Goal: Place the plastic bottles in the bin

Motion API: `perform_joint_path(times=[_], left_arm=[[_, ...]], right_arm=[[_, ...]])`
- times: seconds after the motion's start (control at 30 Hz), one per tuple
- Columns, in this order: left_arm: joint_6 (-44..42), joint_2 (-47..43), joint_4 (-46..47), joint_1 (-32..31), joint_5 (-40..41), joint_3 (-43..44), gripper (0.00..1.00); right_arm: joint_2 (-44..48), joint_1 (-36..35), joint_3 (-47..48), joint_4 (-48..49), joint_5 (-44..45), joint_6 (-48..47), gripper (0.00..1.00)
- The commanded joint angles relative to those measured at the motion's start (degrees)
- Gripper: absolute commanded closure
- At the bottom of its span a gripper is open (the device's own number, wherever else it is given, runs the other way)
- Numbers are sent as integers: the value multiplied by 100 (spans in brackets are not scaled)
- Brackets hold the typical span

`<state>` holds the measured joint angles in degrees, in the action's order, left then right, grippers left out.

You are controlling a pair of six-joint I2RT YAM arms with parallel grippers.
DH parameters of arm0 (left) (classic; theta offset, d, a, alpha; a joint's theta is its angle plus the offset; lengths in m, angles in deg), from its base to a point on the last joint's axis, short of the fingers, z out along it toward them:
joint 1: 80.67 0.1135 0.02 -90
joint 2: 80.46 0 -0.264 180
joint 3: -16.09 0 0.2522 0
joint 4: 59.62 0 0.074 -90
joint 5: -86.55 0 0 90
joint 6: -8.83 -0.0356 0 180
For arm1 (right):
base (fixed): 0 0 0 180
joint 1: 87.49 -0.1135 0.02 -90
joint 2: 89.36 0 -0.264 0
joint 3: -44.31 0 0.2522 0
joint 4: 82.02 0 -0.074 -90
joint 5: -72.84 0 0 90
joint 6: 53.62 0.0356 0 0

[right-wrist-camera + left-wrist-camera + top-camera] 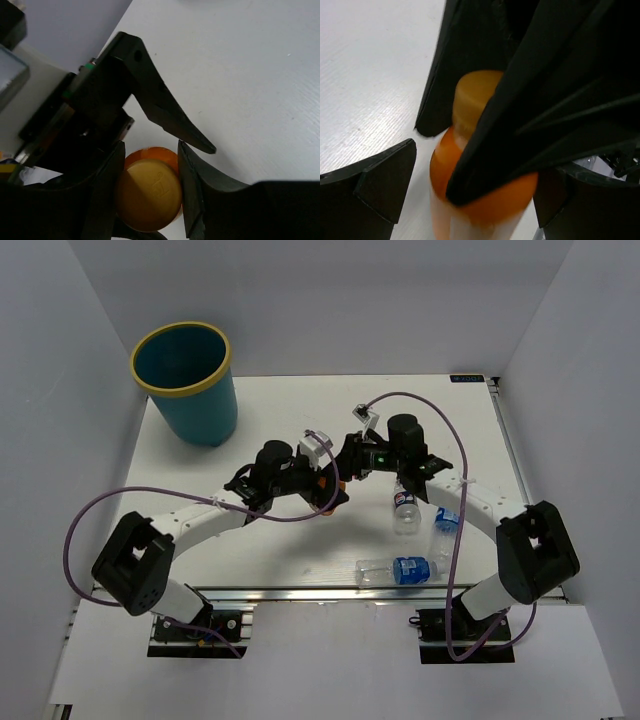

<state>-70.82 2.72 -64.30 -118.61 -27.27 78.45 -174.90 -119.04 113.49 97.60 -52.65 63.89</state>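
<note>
Left wrist — orange bottle (half-hidden)

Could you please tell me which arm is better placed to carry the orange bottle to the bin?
Left, probably: the right gripper is shut on the cap of the orange bottle, while the left gripper stands open around its body. The bin lies far left, so the reach is shorter.

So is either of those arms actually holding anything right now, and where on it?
Yes: the right gripper is shut on the small orange plastic bottle, pinching it at the cap end. The left gripper is open around it.
</note>
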Motion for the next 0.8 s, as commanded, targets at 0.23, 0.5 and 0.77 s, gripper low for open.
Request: perform_joint_path(times=[0.23, 0.5, 0.77], left_arm=[[46, -187, 182, -91, 473, 256, 59], [160, -689, -317, 162, 2089, 307, 63], [494, -286, -1373, 2016, 3100, 2518, 58]], right_arm=[[326, 52, 233, -240, 252, 27, 28], [1073, 1264, -294, -476, 743, 282, 11], [2075, 1582, -892, -1330, 2983, -465, 11]])
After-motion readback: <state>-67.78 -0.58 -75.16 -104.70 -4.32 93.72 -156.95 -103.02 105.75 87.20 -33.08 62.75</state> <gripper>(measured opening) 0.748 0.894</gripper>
